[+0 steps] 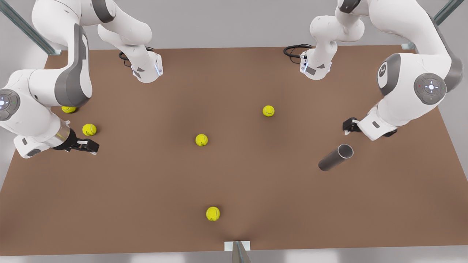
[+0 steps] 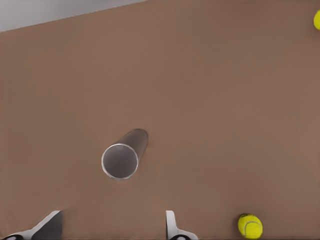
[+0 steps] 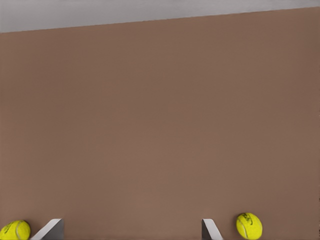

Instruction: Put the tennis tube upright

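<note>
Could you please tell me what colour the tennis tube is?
Dark grey with a lighter silvery rim, best seen in the left wrist view: tennis tube.

Brown table (image 1: 234, 182) seen from above, w/ two white arms coming in from 10 and 2 o'clock. Tennis tube (image 1: 335, 157) is standing upright at approx 4 o'clock from table centre, open silvery rim pointing up. Left gripper (image 1: 348, 126) hangs just above that rim end, not touching it; its fingers are apart. Right gripper (image 1: 91, 147) sits at 9 o'clock, fingers apart, holding nothing. Five tennis balls: centre ball (image 1: 201, 140), one at 1 o'clock (image 1: 268, 110), one at 6 o'clock (image 1: 212, 213), two at 9 o'clock (image 1: 89, 129) (image 1: 68, 109), the farther one partly under the arm.
</note>
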You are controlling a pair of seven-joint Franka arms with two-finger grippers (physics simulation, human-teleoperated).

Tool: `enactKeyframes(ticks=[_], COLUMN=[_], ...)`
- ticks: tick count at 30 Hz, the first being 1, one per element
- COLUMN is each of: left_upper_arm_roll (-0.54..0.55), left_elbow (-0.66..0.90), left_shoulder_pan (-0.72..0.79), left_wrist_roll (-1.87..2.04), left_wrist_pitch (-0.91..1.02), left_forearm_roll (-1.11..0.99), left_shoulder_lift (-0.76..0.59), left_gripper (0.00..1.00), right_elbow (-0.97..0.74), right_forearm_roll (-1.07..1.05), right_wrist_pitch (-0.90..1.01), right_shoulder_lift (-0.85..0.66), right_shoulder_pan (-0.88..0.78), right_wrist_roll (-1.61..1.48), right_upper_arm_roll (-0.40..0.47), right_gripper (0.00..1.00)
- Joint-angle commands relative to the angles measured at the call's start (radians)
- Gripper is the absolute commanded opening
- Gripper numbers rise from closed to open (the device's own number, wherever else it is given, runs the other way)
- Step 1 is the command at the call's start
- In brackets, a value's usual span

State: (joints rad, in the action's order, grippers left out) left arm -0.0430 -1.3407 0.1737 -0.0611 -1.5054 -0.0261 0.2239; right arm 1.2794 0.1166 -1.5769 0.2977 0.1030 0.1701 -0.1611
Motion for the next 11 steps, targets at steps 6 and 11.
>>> enactKeyframes(ticks=[6,11], left_upper_arm_roll=[0.0,0.0], left_elbow=[-0.044,-0.06], left_shoulder_pan=[0.004,0.006], left_wrist_roll=[-0.002,0.0], left_wrist_pitch=[-0.003,-0.002], left_forearm_roll=[-0.041,-0.04], left_shoulder_lift=[-0.034,-0.038], left_gripper=[1.0,1.0], right_elbow=[-0.002,-0.002], right_forearm_roll=[0.002,0.005], right_wrist_pitch=[0.0,0.0], right_shoulder_lift=[0.0,0.0], right_shoulder_pan=[0.003,0.003], right_wrist_roll=[-0.004,-0.001], right_upper_arm_roll=[0.0,0.002], right_gripper=[1.0,1.0])
